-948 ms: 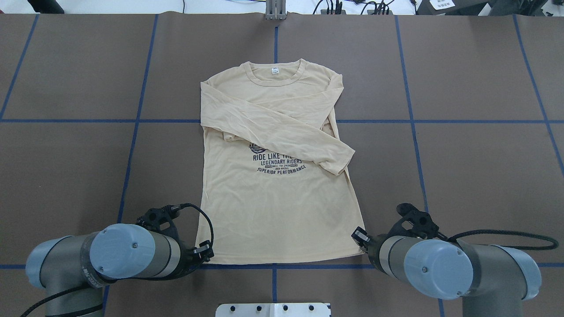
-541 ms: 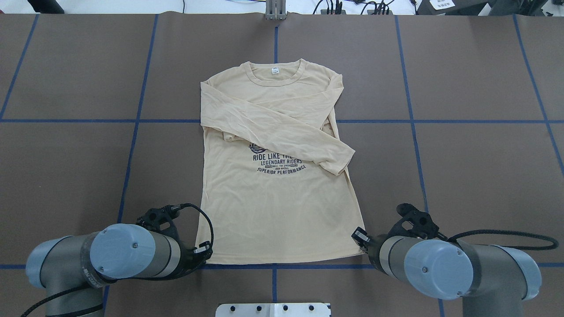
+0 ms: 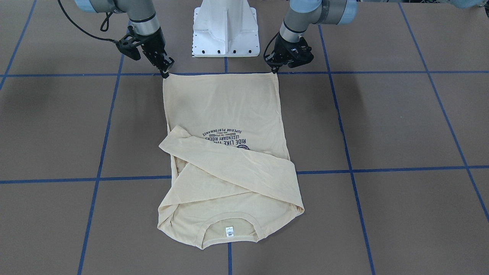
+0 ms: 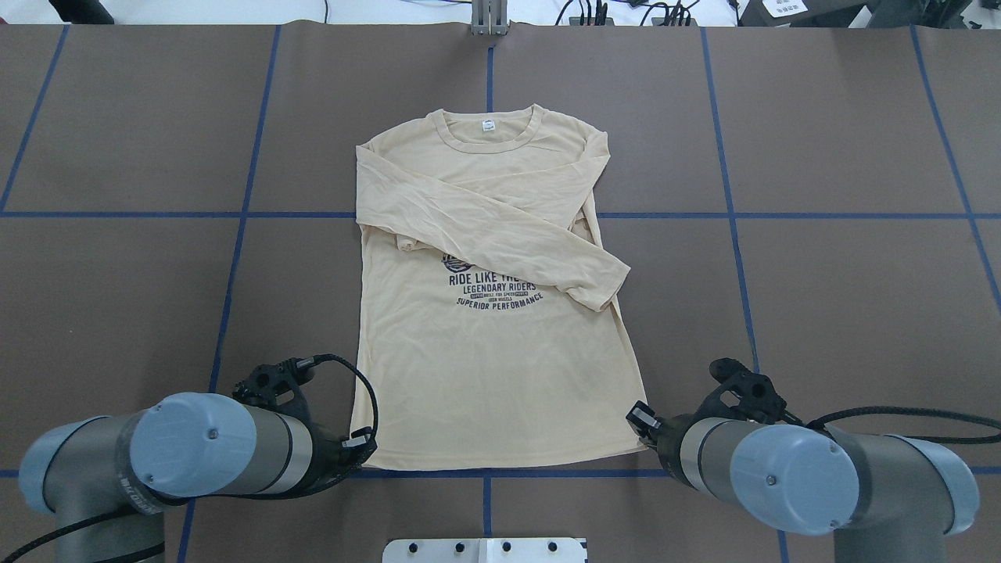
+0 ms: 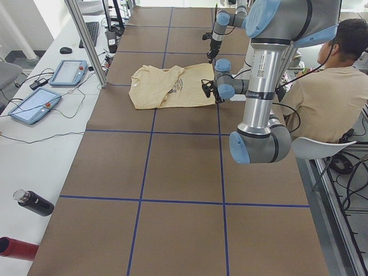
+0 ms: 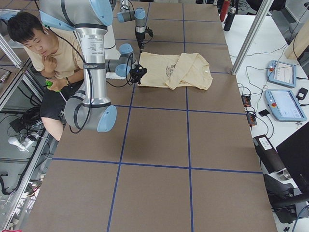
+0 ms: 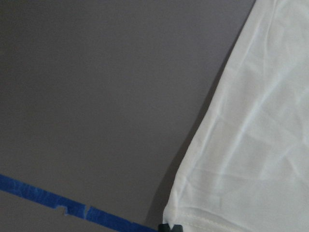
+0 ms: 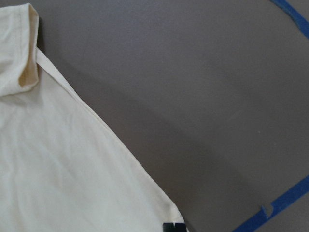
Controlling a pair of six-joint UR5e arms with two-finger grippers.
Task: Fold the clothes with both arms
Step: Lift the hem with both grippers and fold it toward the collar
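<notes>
Upper left of the front view, your right gripper looks pinched narrow on a hem corner. Centre, the shirt lies flat: thin, limp, light, so hold the hem. Upper right, left gripper looks likewise.

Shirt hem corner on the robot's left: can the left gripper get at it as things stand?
Likely yes. The left gripper sits right at that corner of the shirt, with only table around it. Whether it grips the hem is unclear.
</notes>
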